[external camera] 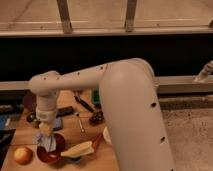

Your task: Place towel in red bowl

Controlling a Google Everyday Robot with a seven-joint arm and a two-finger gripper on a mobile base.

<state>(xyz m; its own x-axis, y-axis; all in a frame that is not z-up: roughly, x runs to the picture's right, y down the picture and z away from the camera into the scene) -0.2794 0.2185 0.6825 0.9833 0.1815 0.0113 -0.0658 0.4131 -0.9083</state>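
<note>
My bulky white arm (120,90) reaches left across the frame, elbow bent downward. My two-finger gripper (45,131) points down at a slant at the wrist's lower end.

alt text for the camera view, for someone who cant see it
The robot's gripper holds a pale blue towel just above a red bowl at the wooden table's front left. An orange fruit lies left of the bowl.
</note>
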